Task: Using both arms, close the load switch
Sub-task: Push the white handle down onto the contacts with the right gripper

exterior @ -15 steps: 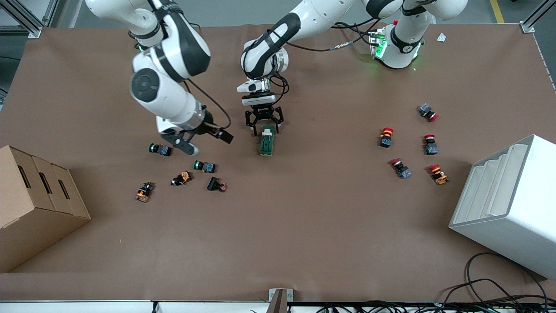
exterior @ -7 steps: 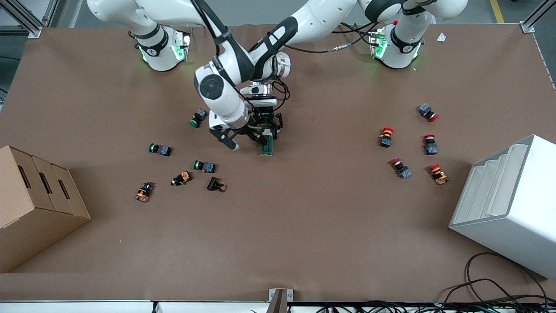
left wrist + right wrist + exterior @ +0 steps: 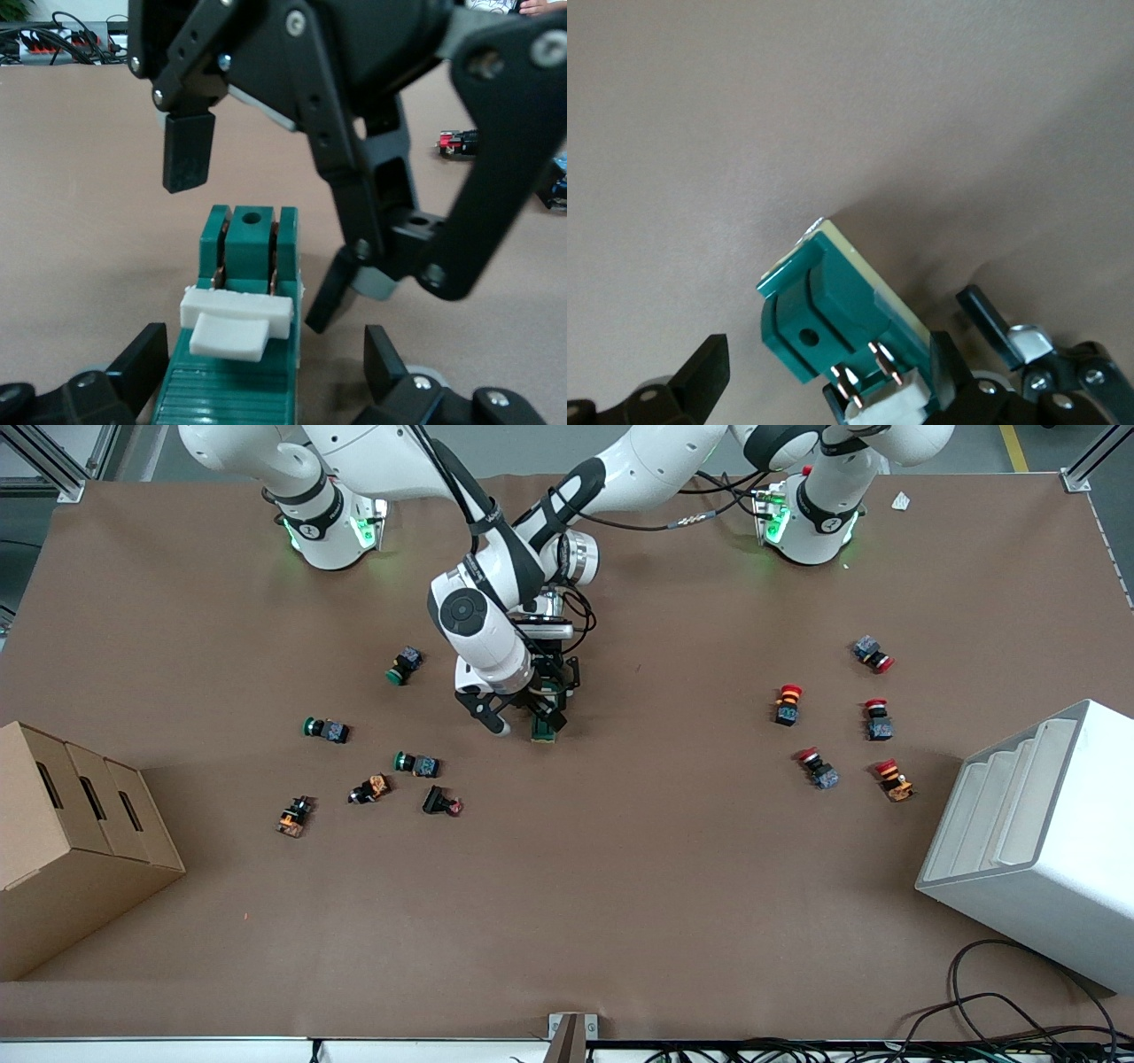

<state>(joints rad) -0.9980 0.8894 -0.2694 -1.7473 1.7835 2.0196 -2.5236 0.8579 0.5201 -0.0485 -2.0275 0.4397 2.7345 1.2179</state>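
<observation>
At mid-table the load switch lies with its long axis running toward the front camera. Over its nearer end hangs the right gripper, fingers spread — one beside the cream lever. Straddling its farther end, the left gripper brackets the body — open, not gripping it.

The front view is taken from high across the table, angled down toward both bases; the whole tabletop is covered.

The left wrist view is taken low and close, looking along the switch between the left gripper, with the right gripper seen just past it.

The right wrist view is taken close above, aimed steeply down at the switch and bare tabletop.

The switch is shared by all three views; both grippers are shared by the front and left wrist views.
</observation>
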